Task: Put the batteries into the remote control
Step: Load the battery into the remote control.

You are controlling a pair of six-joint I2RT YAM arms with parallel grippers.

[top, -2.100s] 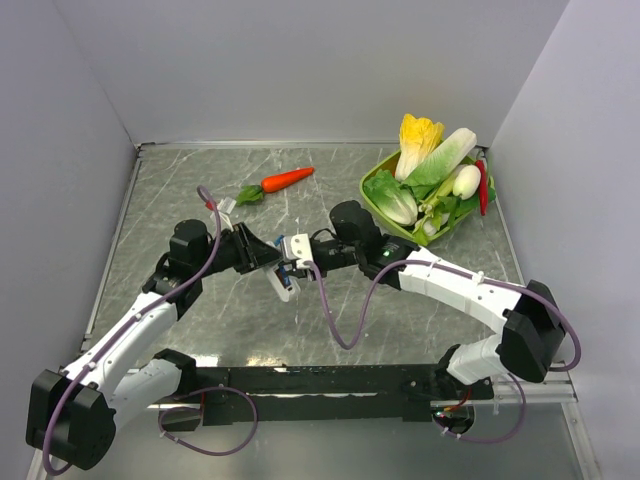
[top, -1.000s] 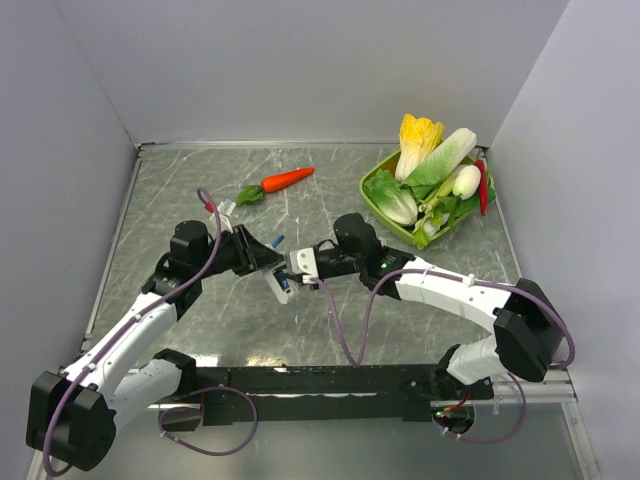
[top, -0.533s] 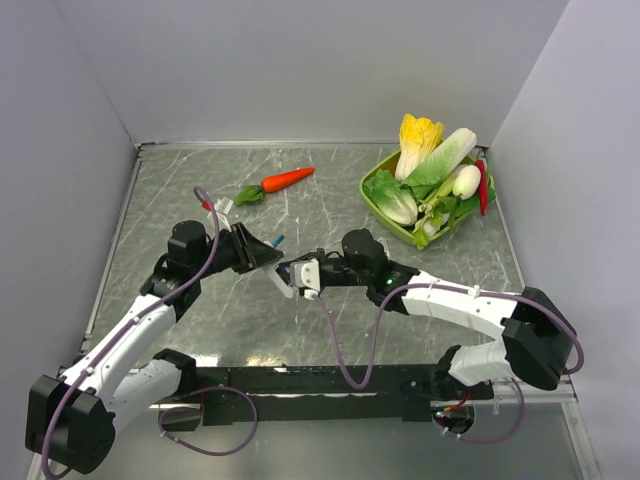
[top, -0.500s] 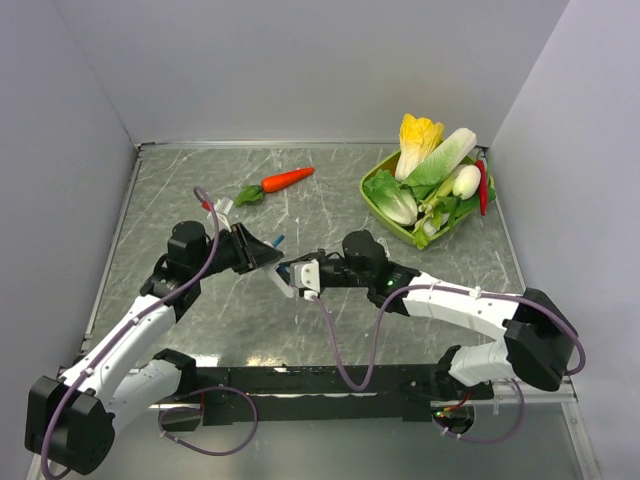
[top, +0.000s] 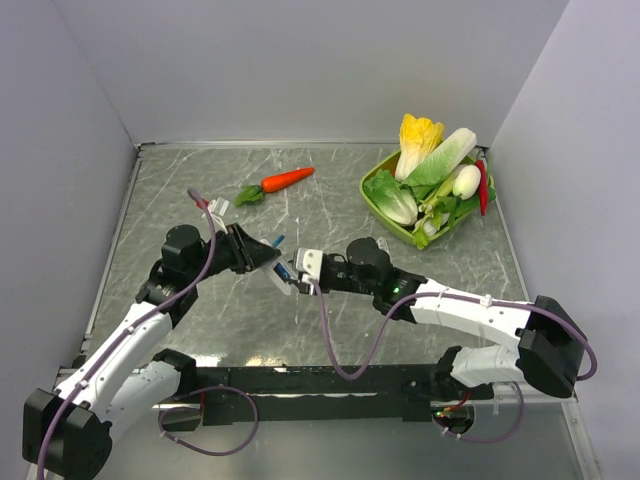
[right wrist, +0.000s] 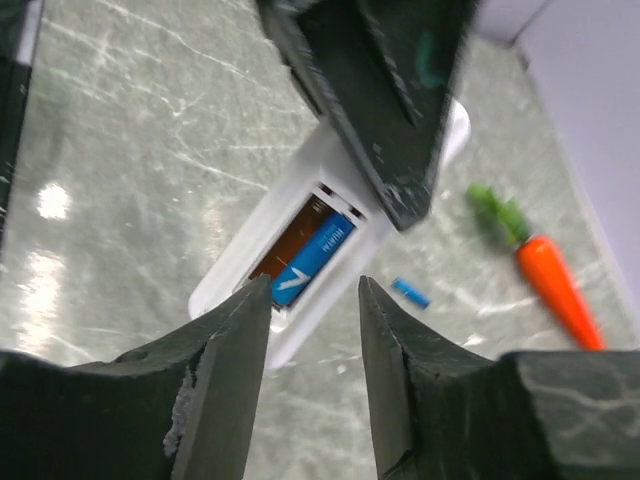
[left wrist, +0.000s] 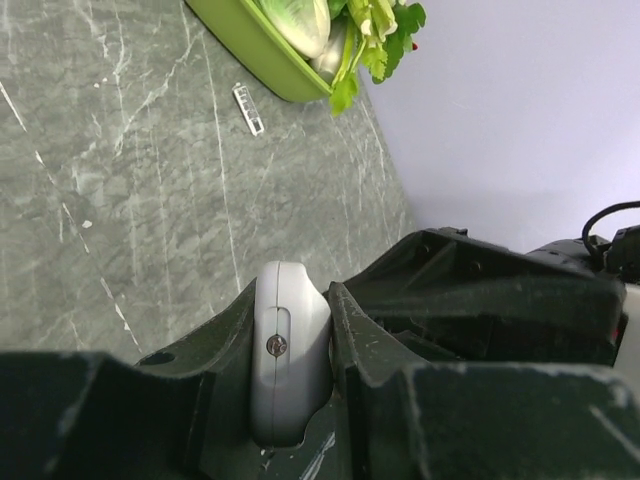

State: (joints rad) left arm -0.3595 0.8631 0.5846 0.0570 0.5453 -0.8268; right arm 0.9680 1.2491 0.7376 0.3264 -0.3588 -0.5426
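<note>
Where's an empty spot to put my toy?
The table is bare far left, between the wall and the carrot, and between the carrot and the green tray. The middle is crowded: the left end effector and right end effector meet at the remote control, a loose battery beside them.

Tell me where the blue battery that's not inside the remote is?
In the right wrist view, the loose battery lies on the table between the remote control and the carrot, touching neither.

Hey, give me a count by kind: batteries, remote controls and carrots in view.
batteries: 2
remote control: 1
carrot: 1
total: 4
</note>
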